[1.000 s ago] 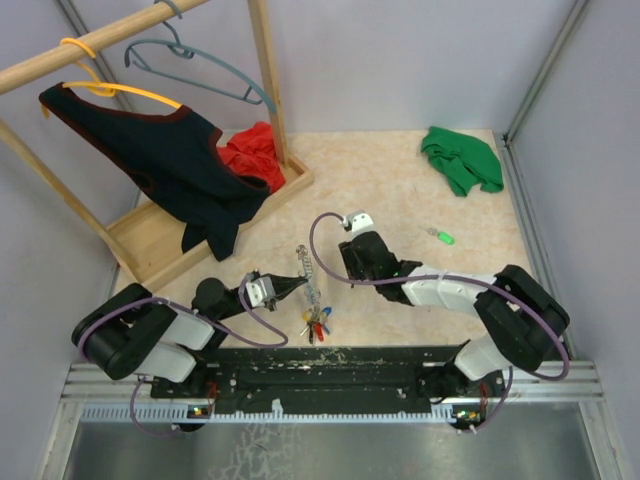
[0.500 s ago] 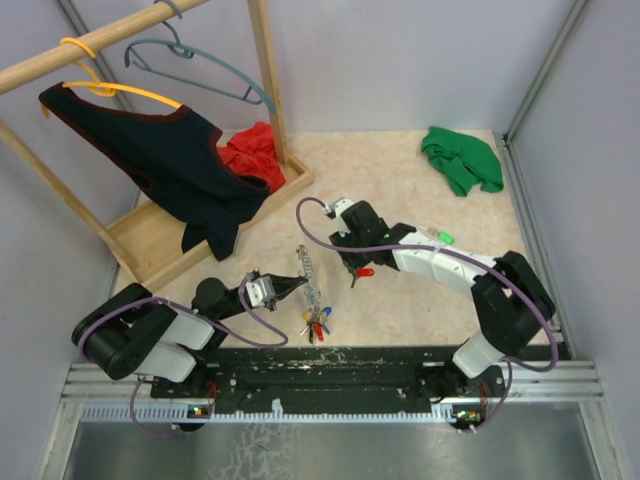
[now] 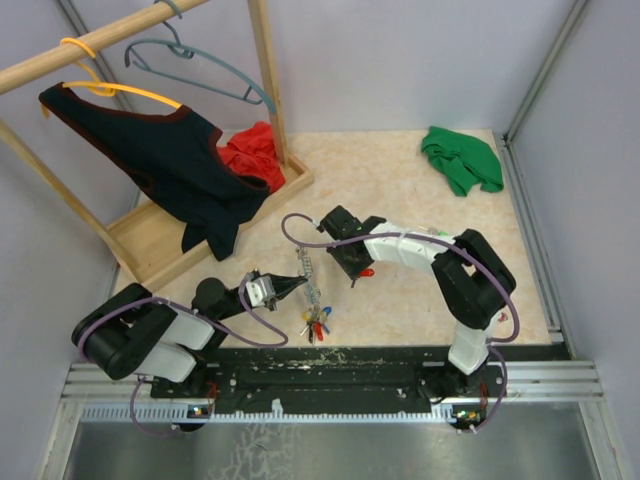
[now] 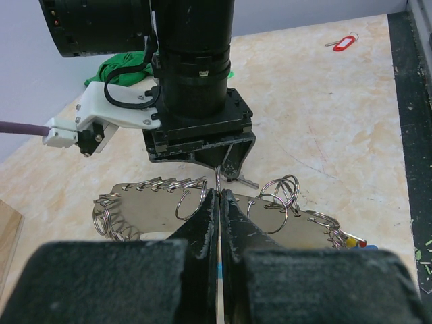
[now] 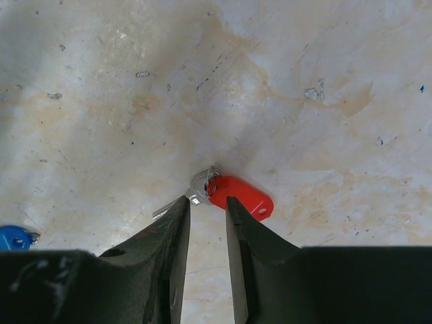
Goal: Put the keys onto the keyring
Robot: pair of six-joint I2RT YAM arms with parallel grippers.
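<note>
The keyring (image 3: 311, 272) is a silvery coiled loop held up above the table, with coloured tags (image 3: 318, 322) at its near end. My left gripper (image 3: 299, 281) is shut on its thin wire; the wrist view shows the closed jaws (image 4: 219, 192) with coils (image 4: 152, 187) to either side. The red key (image 5: 239, 196) lies flat on the table, its metal blade pointing left. My right gripper (image 5: 207, 200) hovers over it, open, with nothing between the fingers. From above, the right gripper (image 3: 349, 266) sits just right of the keyring, beside the red key (image 3: 366, 271). The green key is partly hidden.
A green cloth (image 3: 461, 160) lies at the back right. A wooden rack (image 3: 215, 225) with hangers, a dark vest and a red cloth stands at the left. Another red tag (image 4: 344, 44) lies far off by the black rail (image 4: 413, 135). My right arm (image 3: 470, 285) arches over the right half.
My right arm has lowered and turned its gripper beside the keyring. The red key came into view beneath it and has stayed put. The left arm and keyring have not moved.
</note>
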